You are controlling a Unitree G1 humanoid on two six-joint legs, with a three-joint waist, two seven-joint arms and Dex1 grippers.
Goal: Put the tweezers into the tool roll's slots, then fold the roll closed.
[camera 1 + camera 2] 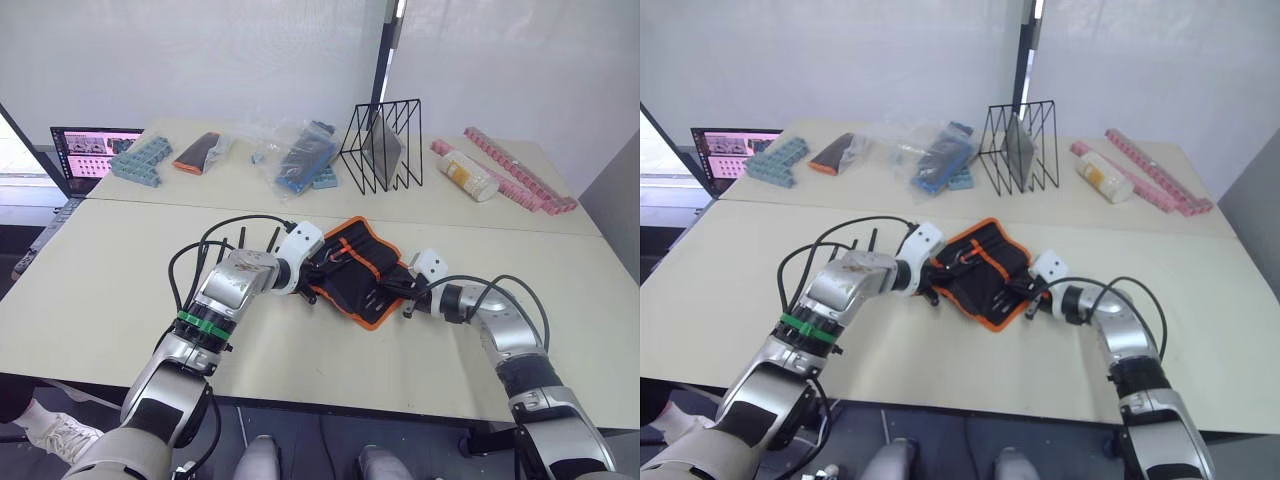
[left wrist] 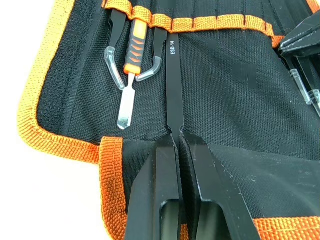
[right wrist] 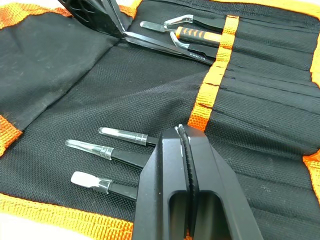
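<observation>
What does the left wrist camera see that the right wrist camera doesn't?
Left wrist: the ESD-14 tweezers end-on, pinched at the tip by the left gripper, and a folded corner of the tool roll.
Right wrist: three tools with clear tip caps beside the shut right gripper.
Both: the orange slot band, the orange-handled tool and the tweezers in their slots.

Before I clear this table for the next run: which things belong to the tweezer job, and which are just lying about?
Job:
- tool roll, open flat
- ESD-14 tweezers, pinched by the left gripper
- capped tweezers beside the right gripper

Lying about:
- wire rack
- laptop
- pink strips
- white bottle
- bagged items
</observation>
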